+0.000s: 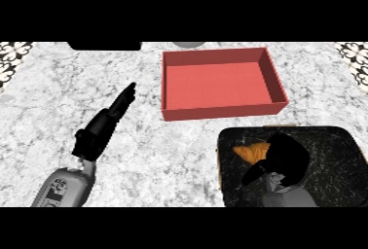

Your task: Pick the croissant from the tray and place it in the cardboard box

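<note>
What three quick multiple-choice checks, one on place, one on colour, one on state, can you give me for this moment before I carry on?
1. Where does the croissant lie?
A. in the box
B. on the black tray
C. on the bare counter

2. What colour is the box?
A. red
B. blue
C. green

3. How is the left hand?
A. curled round the croissant
B. resting inside the box
C. fingers straight, holding nothing, over the counter

Answers:
1 B: the orange pastry shows on the tray's left part, partly hidden by the right hand.
2 A: its walls and floor are red.
3 C: it stretches out left of the box, away from the tray.
</note>
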### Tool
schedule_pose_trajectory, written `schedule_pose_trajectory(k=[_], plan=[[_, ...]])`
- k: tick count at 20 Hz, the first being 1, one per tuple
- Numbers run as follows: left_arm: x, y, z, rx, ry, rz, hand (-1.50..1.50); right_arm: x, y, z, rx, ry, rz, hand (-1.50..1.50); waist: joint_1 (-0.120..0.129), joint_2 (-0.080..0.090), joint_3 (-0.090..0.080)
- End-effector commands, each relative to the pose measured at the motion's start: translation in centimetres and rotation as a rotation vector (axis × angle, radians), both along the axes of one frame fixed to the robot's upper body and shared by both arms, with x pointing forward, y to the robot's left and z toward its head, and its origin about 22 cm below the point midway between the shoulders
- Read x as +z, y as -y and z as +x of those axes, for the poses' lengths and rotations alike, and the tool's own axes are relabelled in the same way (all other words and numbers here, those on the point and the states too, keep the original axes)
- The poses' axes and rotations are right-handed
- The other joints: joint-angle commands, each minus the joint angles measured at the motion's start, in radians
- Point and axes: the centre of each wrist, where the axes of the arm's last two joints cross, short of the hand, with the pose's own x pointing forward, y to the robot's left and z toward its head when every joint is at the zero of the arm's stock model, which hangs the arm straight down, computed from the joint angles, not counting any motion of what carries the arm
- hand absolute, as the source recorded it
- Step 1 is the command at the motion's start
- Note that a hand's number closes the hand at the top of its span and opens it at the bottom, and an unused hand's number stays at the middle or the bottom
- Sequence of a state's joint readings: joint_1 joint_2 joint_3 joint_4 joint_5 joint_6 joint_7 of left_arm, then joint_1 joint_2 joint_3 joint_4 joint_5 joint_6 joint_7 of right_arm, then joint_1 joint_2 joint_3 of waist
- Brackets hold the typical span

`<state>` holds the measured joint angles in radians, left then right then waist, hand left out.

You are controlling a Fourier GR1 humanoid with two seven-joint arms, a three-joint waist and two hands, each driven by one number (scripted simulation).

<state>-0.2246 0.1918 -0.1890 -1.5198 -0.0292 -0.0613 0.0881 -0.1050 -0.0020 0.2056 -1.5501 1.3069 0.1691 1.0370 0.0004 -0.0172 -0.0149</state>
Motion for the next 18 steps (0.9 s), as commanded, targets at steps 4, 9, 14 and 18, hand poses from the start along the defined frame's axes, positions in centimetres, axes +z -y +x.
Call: schedule_pose_trajectory(k=[4,9,14,18], plan=[[-0.8,1.3,-0.1,-0.013,-0.004,-0.006,0.0,-2.2,0.0,0.5,0.002,-0.047,-0.162,1.5,0.001,0.019,0.015],[-0.2,1.2,-0.2,-0.048,-0.006,-0.011,0.0,0.7,-6.8,-0.9,0.611,0.046,-0.036,1.5,0.053,0.024,0.016],[-0.6,1.7,0.3,-0.03,-0.012,-0.016,0.0,2.9,-10.4,-1.7,1.02,0.204,0.035,1.5,0.028,0.024,0.016],[-1.1,0.1,-0.9,-0.009,0.0,0.001,0.0,4.8,-11.1,-1.4,1.051,0.346,-0.022,1.5,0.009,0.016,0.015]])
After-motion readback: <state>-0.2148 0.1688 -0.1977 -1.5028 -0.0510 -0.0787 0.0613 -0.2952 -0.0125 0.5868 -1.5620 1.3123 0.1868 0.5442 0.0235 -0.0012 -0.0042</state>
